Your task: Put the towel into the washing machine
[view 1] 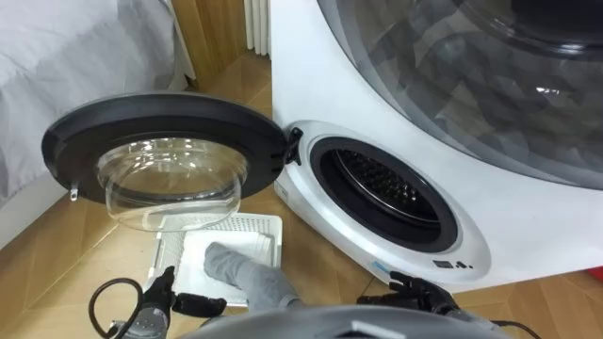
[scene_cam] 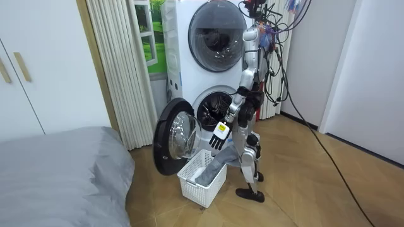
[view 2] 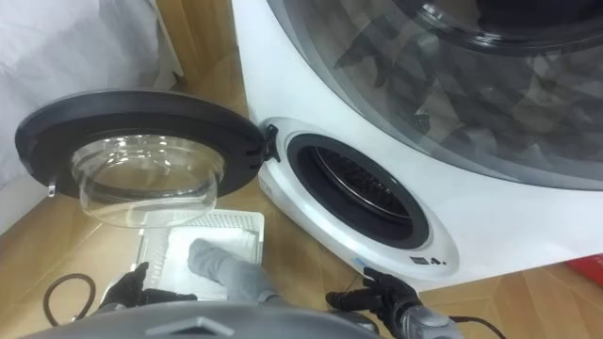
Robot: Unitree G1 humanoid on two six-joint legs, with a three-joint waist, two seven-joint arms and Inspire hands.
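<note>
One towel (view 1: 243,270) (basketed), one washer (view 1: 372,248).

Grey towel (view 1: 243,271) in basket (view 1: 256,222); washer door (view 1: 160,121) open.

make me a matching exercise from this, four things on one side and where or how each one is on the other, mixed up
Things
1. towel
2. basket
3. washer door
4. drum

Place or state
a. swung wide open toward the robot's left
b. white, beneath the open door
c. grey, lying in the basket
d. dark, behind the round opening, nothing seen in it

Pairs: 1-c, 2-b, 3-a, 4-d
</note>
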